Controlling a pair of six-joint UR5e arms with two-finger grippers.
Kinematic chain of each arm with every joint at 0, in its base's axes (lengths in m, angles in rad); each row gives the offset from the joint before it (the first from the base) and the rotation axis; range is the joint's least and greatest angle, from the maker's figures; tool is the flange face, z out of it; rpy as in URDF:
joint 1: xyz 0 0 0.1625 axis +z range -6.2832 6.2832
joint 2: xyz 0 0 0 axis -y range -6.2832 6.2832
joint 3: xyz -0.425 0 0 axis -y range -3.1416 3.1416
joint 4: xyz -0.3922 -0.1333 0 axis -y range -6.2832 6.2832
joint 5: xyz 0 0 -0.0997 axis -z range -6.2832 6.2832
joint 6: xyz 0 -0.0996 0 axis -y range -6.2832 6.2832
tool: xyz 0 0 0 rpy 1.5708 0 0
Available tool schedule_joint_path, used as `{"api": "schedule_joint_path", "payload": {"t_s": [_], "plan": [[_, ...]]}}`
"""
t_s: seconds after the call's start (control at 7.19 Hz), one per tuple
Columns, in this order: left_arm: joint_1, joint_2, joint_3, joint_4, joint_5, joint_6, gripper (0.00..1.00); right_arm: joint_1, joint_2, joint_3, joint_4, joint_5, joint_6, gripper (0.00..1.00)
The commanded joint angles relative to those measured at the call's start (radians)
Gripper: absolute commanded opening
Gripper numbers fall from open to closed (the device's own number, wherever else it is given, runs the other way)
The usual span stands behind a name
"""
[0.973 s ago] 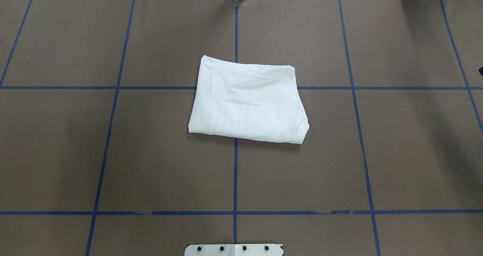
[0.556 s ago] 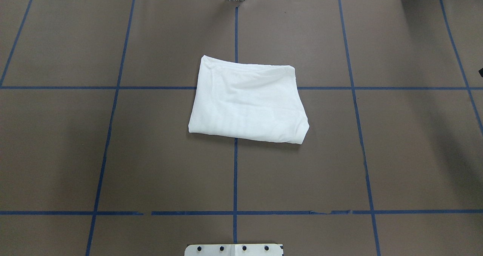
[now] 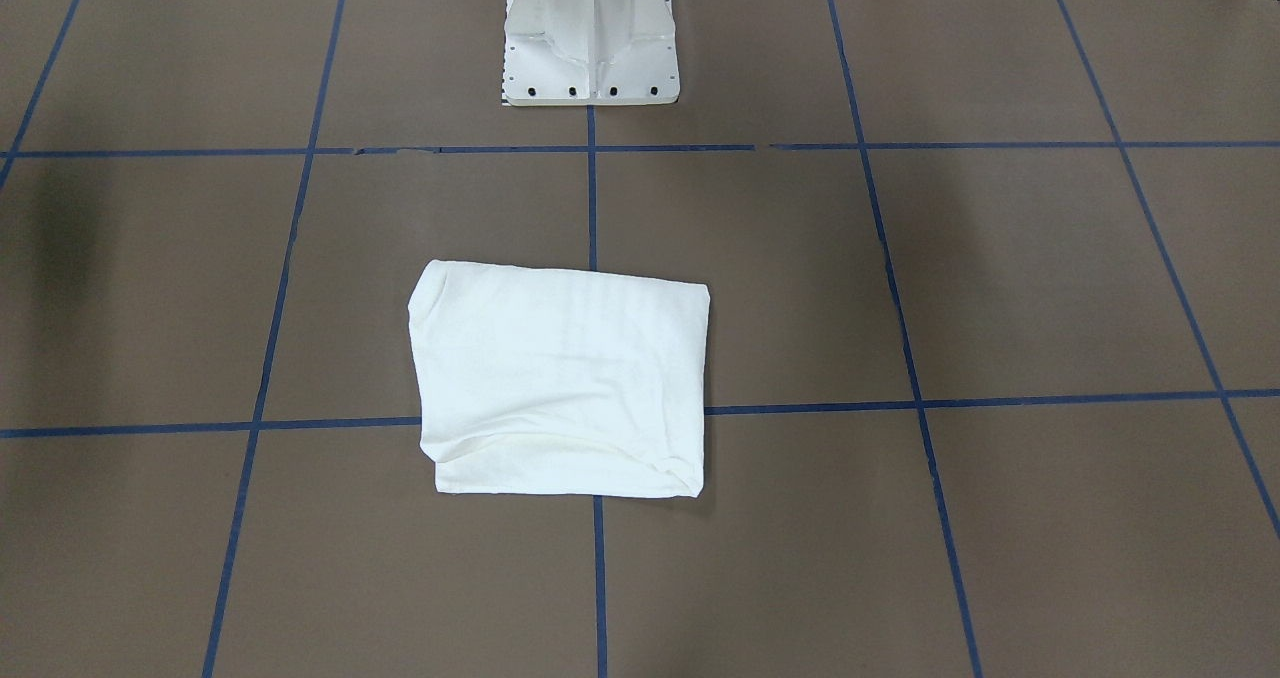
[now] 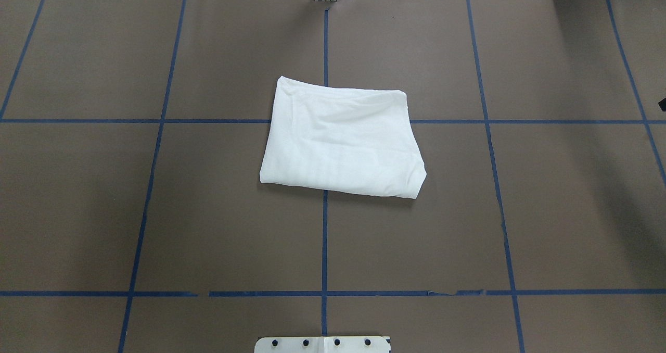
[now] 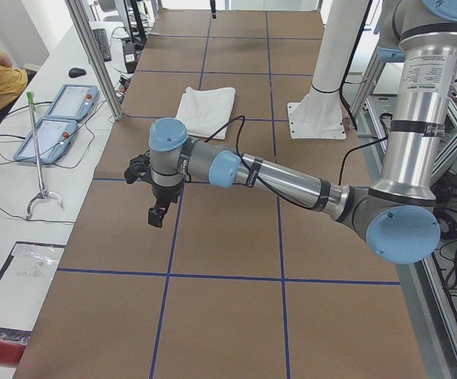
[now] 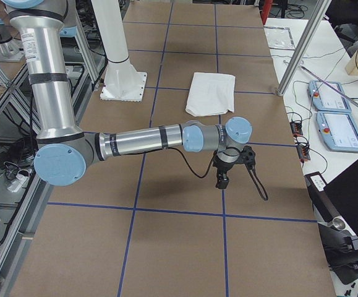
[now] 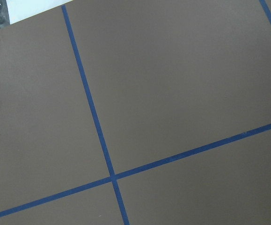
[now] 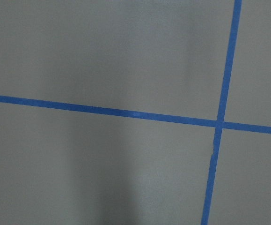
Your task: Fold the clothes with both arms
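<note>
Overhead exterior: folded white T-shirt [image 4: 341, 139] lies flat mid-table [image 4: 562, 212], across the crossing of the blue tape lines [image 4: 151, 186]. Same spot and same creases as 1.0 s and 0.6 s ago. Only change is a small dark shape [image 4: 662, 103] at the right edge, now slightly lower; can't tell what it is. Nothing is touching the shirt. Left gripper [image 5: 156, 215] and right gripper [image 6: 222, 180] show in the side views only, each hanging over bare table well apart from the shirt; can't tell if the fingers are apart or together. White pedestal base [image 3: 590, 38] stands at the robot's edge.
</note>
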Motion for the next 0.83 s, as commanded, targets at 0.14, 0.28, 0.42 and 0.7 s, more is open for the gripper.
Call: {"api": "schedule_joint_path", "payload": {"t_s": [0.14,0.28,0.42,0.7], "plan": [[0.000,0.063,-0.010,0.002,0.001,-0.001,1.00,0.000,-0.003,0.014,0.004,0.005,0.000,1.00],[-0.001,0.071,-0.022,0.021,0.001,-0.001,1.00,0.002,-0.006,0.025,0.003,0.005,0.000,1.00],[-0.002,0.078,-0.036,0.035,0.001,0.001,1.00,0.000,-0.007,0.025,0.003,0.006,0.000,1.00],[-0.006,0.095,-0.070,0.035,0.002,-0.001,1.00,0.000,-0.018,0.027,0.003,0.006,0.000,1.00]]}}
